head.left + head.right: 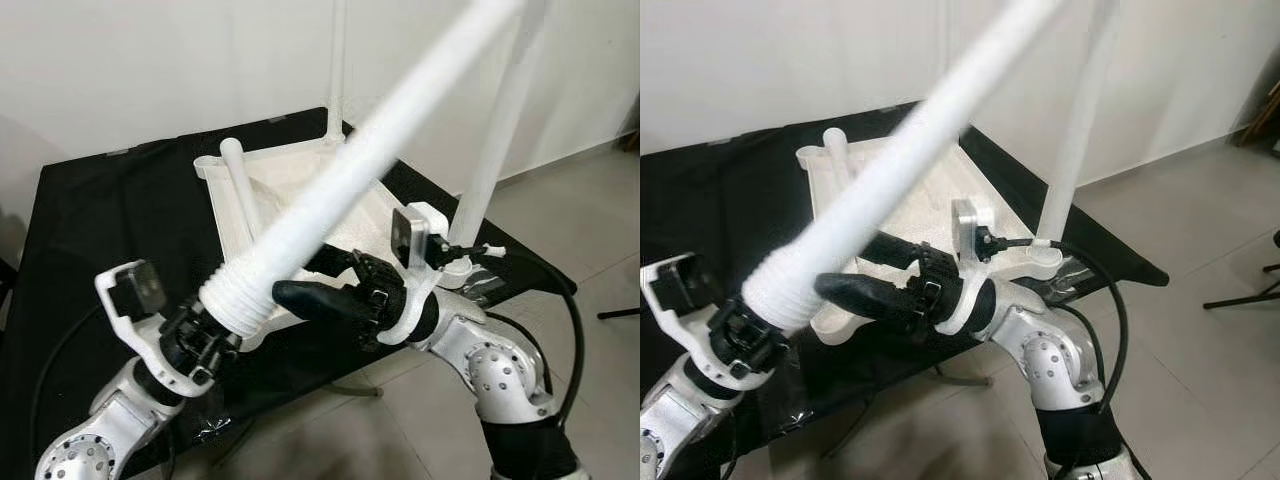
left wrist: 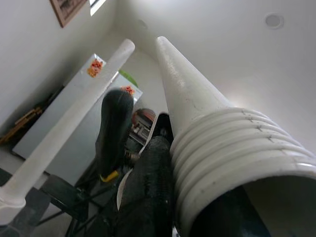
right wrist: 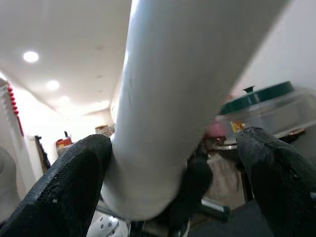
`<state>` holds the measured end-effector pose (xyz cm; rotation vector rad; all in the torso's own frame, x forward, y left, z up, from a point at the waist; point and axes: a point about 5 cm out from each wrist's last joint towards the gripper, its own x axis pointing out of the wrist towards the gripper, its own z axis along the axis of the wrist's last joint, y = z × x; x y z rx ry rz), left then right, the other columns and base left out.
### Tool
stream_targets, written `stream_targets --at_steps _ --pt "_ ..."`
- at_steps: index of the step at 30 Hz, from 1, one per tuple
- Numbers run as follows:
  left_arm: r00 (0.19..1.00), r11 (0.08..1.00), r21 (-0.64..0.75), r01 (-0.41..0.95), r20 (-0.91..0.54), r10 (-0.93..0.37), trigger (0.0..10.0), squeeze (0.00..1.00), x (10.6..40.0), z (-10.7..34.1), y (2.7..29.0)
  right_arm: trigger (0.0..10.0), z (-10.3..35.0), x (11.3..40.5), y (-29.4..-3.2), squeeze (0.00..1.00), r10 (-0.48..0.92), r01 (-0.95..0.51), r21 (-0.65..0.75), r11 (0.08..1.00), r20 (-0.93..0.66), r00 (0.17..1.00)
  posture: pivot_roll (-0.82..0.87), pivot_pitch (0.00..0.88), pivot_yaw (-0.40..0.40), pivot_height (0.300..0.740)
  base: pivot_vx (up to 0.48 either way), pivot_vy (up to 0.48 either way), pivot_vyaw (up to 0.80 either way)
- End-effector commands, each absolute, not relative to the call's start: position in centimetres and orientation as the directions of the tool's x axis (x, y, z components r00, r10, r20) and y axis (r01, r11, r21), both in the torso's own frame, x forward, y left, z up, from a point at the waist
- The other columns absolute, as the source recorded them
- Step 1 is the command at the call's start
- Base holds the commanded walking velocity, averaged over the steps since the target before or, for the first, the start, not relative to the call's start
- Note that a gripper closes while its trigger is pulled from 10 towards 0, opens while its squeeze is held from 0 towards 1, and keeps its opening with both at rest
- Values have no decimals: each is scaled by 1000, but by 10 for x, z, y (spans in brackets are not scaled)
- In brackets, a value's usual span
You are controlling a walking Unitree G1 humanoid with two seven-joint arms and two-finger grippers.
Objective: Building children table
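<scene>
A long white table leg (image 1: 340, 190) slants up from lower left to upper right, its ribbed screw end (image 1: 235, 305) at the bottom. My left gripper (image 1: 212, 338) is shut on that ribbed end. My right gripper (image 1: 315, 282) reaches in from the right, open, one black finger (image 3: 74, 182) against the leg and the other finger (image 3: 279, 177) apart from it. Behind lies the white tabletop (image 1: 285, 165), upside down on the black table (image 1: 110, 220). One leg (image 1: 490, 150) stands upright at its near right corner, a second leg (image 1: 337, 70) at the far corner. A third leg (image 1: 240, 185) leans at its left.
The black table's front edge runs just under my grippers. Pale tiled floor (image 1: 590, 230) opens to the right, and a white wall (image 1: 150, 60) stands close behind. A black cable (image 1: 572, 330) loops beside my right arm.
</scene>
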<state>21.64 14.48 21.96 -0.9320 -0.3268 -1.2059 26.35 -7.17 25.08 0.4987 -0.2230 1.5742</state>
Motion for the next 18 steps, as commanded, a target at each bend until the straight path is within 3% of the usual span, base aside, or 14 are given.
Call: stream_targets --at_steps 1,6,9,18 --pt "333 40 -418 908 658 -676 10000 0 213 222 141 10000 254 267 -72 0 894 -988 147 -52 447 20 -28 83 13 740 0 0 0" --pt "327 33 -421 907 651 -685 10000 0 212 221 137 10000 263 271 -73 0 869 -990 130 -45 493 25 -28 83 13 740 0 0 0" --pt "326 30 -424 905 649 -687 10000 0 212 219 135 10000 273 269 -70 0 829 -990 99 -103 558 -31 -23 72 17 740 0 0 0" --pt "327 29 -427 904 647 -689 10000 0 212 218 135 10000 275 265 -70 0 811 -986 82 -148 581 -74 -27 68 21 740 0 0 0"
